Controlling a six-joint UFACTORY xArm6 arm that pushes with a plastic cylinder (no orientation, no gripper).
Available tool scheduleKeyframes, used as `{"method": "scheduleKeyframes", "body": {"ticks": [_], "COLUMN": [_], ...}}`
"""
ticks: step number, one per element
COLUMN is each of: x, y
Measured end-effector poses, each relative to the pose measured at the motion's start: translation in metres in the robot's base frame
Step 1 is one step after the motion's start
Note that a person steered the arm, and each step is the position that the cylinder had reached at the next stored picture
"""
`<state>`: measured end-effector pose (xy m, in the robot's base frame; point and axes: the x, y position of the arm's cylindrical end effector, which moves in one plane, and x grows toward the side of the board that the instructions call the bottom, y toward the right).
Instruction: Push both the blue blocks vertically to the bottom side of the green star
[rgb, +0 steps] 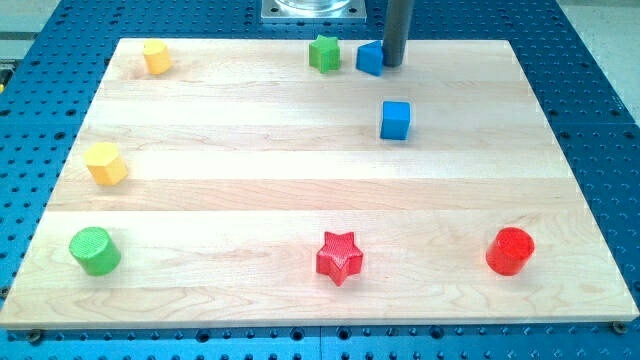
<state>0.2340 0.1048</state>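
Two blue blocks on the board, neither yet below the green star (323, 53). Upper blue block (370, 58) sits just right of the star at the far edge, level with it, not under it. Blue cube (395, 120) is nearer and further right, well apart from the star, so also off the star's vertical line. My judgement: task barely started, both blues need to go left and end up stacked in a column on the star's near side.

My tip (393, 64) is touching or just beside the right face of the upper blue block, at the far edge. No jaws on this rig, just a bare rod, holding nothing.

Count:
- blue: 2
- green: 2, the star plus a green cylinder (95, 250) near-left
- yellow: 2, one yellow block (156, 57) far-left, another yellow block (105, 163) mid-left
- red: 2, red star (339, 257) near-centre, red cylinder (510, 250) near-right

Eight blocks total on the wooden board (250, 190).
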Motion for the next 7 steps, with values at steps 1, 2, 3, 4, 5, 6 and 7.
{"method": "scheduleKeyframes", "body": {"ticks": [1,2,3,4,5,6,7], "x": [-0.016,0.038,0.091,0.091,0.113,0.143,0.143], "y": [-0.029,-0.066,-0.089,-0.035,0.047,0.051,-0.046]}}
